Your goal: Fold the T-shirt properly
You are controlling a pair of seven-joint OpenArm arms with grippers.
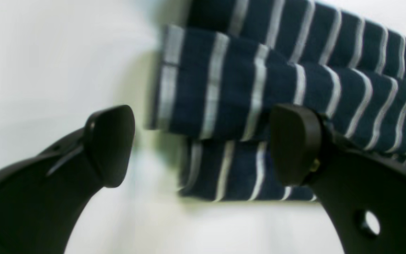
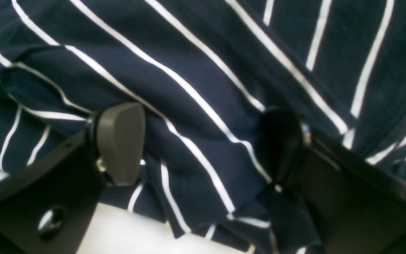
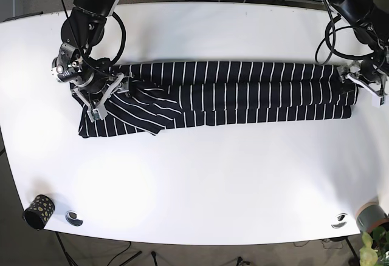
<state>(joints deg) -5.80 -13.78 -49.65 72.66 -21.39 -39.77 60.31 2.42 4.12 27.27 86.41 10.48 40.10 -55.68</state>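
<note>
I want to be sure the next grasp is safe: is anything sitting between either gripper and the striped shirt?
Nothing visible. The left gripper is open right at the end of the shirt, with only bare table around it. The right gripper is open directly over the cloth. The small cup stands far off at the table's corner.

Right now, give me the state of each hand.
Left hand: open, holding nothing, at the end of the folded T-shirt.
Right hand: open, fingers straddling the shirt fabric, not clamped.
</note>
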